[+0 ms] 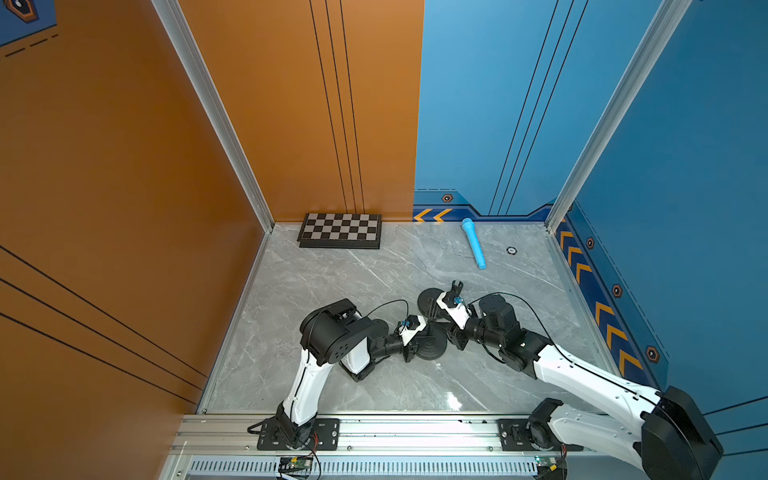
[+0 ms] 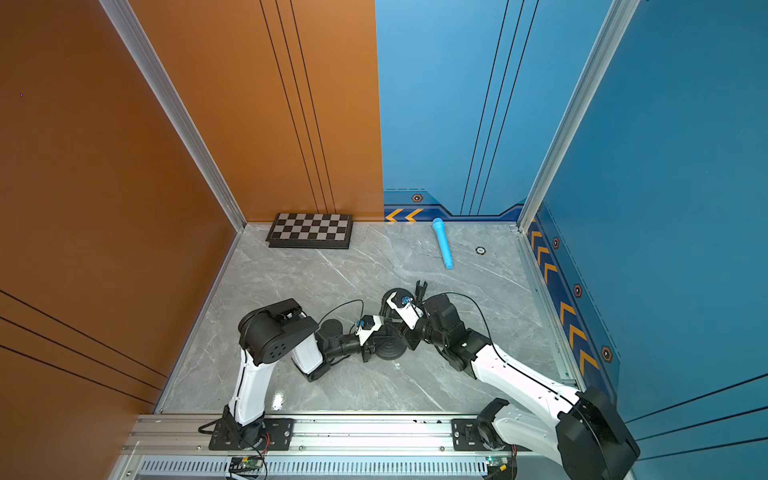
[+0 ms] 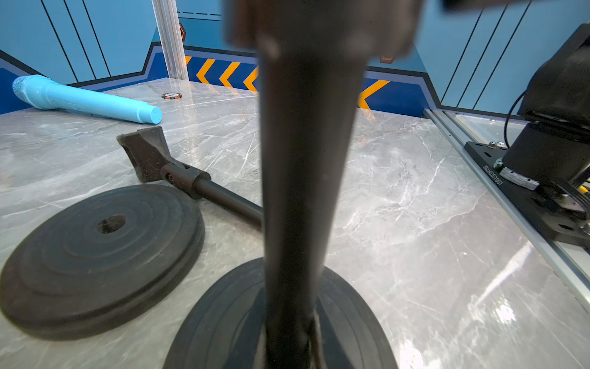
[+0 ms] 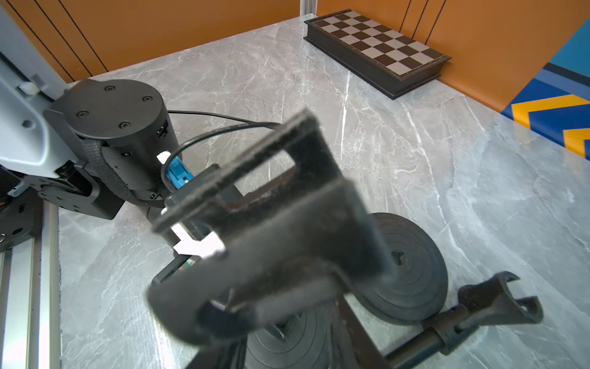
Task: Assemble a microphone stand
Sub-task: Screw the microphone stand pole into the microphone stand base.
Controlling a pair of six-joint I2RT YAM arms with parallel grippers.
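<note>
A black stand pole (image 3: 306, 166) stands upright on a round black base (image 3: 348, 319), seen in a top view as the base (image 1: 434, 347). My left gripper (image 1: 419, 337) (image 3: 293, 345) is shut on the pole low down. The pole's clip end (image 4: 287, 204) looms blurred in the right wrist view, and my right gripper (image 1: 436, 319) (image 4: 287, 348) stands open around the pole higher up. A second base (image 1: 428, 300) (image 3: 102, 255) with a bare threaded hole lies beside it. A second rod with a clip (image 3: 191, 182) (image 4: 479, 313) lies flat there. The blue microphone (image 1: 473, 243) (image 3: 86, 99) lies at the back.
A folded chessboard (image 1: 340, 230) (image 4: 376, 48) sits against the orange back wall. A small round disc (image 1: 511, 250) lies on the marble top near the microphone. An aluminium rail (image 1: 374, 432) with both arm mounts runs along the front edge.
</note>
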